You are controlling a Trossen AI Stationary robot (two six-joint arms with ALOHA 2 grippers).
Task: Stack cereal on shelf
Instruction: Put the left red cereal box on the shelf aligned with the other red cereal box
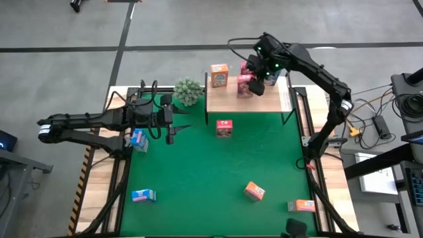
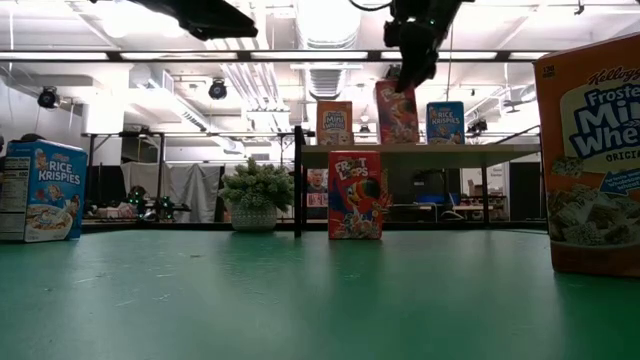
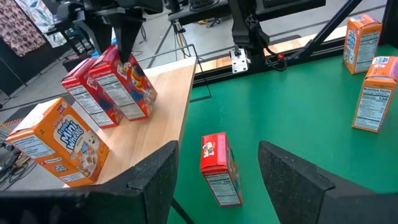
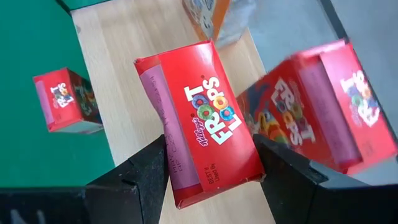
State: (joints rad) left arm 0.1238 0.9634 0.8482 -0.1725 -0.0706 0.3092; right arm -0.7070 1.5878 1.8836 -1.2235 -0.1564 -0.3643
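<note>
Item: red cereal box, upright on shelf
Right pincer: fingers straddle box top, clamped
Left pincer: apart, empty

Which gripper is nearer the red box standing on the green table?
Left. The left gripper hovers beside the red box; the right gripper is over the shelf.
</note>
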